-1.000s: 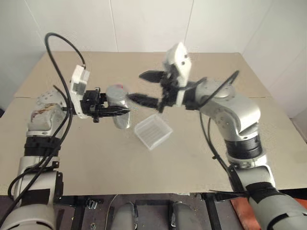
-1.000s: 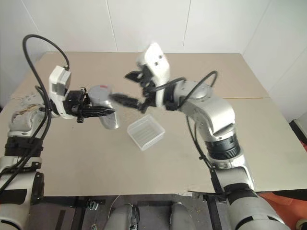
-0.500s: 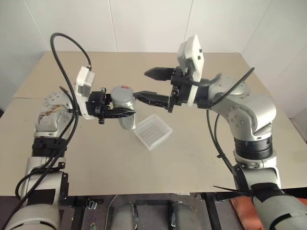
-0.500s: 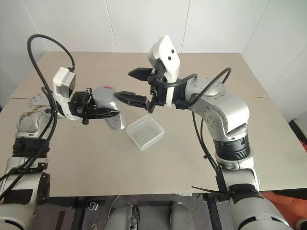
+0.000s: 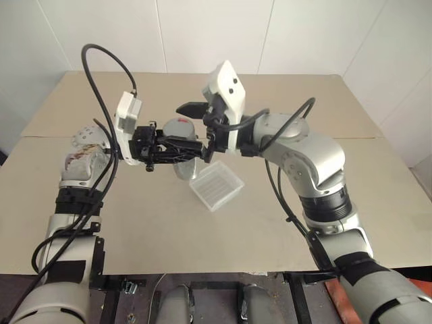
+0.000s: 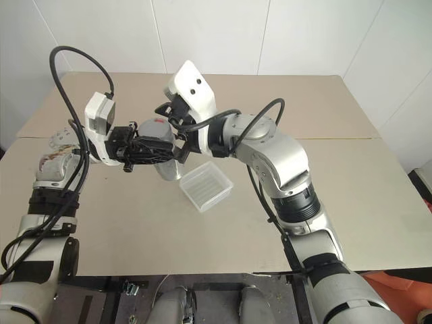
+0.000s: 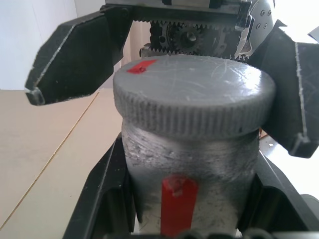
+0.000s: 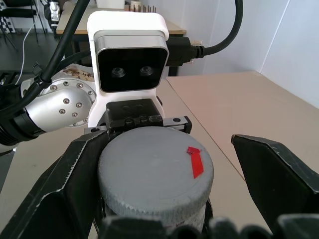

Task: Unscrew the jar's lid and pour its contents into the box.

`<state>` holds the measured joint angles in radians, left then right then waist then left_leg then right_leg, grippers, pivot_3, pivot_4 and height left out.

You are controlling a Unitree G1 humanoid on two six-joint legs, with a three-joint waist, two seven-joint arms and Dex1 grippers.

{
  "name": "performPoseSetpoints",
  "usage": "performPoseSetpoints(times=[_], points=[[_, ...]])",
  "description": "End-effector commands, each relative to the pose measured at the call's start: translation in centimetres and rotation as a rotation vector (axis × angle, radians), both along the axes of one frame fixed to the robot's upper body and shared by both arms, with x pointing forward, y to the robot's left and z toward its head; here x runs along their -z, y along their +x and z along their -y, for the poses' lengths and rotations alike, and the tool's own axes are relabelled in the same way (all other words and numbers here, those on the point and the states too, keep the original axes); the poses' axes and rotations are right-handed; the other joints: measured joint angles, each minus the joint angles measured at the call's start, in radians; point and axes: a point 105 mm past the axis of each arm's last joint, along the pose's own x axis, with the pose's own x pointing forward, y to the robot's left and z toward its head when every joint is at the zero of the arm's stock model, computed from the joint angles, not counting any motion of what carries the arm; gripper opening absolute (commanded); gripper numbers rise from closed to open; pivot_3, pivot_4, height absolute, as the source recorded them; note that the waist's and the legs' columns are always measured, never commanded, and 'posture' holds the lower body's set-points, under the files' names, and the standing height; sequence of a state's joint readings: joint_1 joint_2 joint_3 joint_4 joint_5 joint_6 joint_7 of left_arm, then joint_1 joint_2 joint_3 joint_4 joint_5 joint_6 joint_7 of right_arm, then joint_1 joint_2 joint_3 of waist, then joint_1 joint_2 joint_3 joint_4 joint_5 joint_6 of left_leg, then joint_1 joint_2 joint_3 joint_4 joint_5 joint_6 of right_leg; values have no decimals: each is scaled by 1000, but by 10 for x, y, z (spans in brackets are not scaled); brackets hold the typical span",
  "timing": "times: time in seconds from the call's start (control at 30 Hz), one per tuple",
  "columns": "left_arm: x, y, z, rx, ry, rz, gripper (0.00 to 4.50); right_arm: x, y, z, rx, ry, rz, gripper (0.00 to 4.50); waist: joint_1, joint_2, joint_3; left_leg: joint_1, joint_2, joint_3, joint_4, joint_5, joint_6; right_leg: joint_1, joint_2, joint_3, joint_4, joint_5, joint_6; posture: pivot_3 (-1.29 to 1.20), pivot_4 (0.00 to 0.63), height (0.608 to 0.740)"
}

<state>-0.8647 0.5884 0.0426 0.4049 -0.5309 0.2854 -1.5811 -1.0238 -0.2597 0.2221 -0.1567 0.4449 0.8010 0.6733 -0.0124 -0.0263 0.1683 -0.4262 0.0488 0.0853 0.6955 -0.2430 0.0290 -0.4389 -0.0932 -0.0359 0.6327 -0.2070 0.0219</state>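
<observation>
Jar [image 5: 181,138] stays clamped in the left end effector [image 5: 177,150] above the tabletop [image 5: 283,94], near the box [image 5: 216,184]; right end effector [image 8: 164,194] has closed in, its wide-spread fingers now flanking the lid [image 7: 194,92]

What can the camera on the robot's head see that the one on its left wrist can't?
The left eye view alone shows the clear box on the table. The left wrist view alone shows the lid's ribbed edge and the red stripe on the jar. Both show the lid on the jar, the left gripper shut on the jar, and the right gripper open around the lid.
</observation>
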Motion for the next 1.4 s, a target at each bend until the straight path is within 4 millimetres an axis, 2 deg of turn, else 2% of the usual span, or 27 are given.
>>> performPoseSetpoints(times=[0.03, 0.4, 0.67, 0.83, 1.07, 1.4], points=[[-13, -5, -4, 4, -1, 62, 2041, -23, -2, 13, 10, 53, 76, 4474, 0, 0, 0, 0, 0, 0, 0, 0, 0, 0, 0, 0, 0, 0, 0, 0, 150, 740], [-13, -7, -10, -5, 11, 61, 2041, -21, -6, 39, 8, 42, 82, 4474, 0, 0, 0, 0, 0, 0, 0, 0, 0, 0, 0, 0, 0, 0, 0, 0, 150, 740], [-13, -6, -9, 1, 19, 59, 2041, -12, -20, 42, -70, -13, 85, 4474, 0, 0, 0, 0, 0, 0, 0, 0, 0, 0, 0, 0, -1, 0, 0, 0, 150, 740], [-12, -5, -6, 5, 18, 60, 2041, -14, -31, 34, -135, -9, 84, 4474, -1, 0, 0, 0, 0, 0, 0, 0, 0, 0, 0, 0, -1, 0, 0, 0, 150, 740], [-11, -5, -2, 13, 18, 65, 2041, -18, -14, 15, -47, 7, 51, 4474, -1, 0, 0, 1, 0, 0, 0, 0, 0, 0, 0, 0, -1, 0, 0, 0, 150, 740], [-13, -7, -2, 11, 14, 74, 2041, -15, -9, 2, -46, -14, 18, 4474, 0, 0, 0, 0, 0, 0, 0, 0, 0, 0, 0, 0, 0, 0, 0, 0, 150, 740]])
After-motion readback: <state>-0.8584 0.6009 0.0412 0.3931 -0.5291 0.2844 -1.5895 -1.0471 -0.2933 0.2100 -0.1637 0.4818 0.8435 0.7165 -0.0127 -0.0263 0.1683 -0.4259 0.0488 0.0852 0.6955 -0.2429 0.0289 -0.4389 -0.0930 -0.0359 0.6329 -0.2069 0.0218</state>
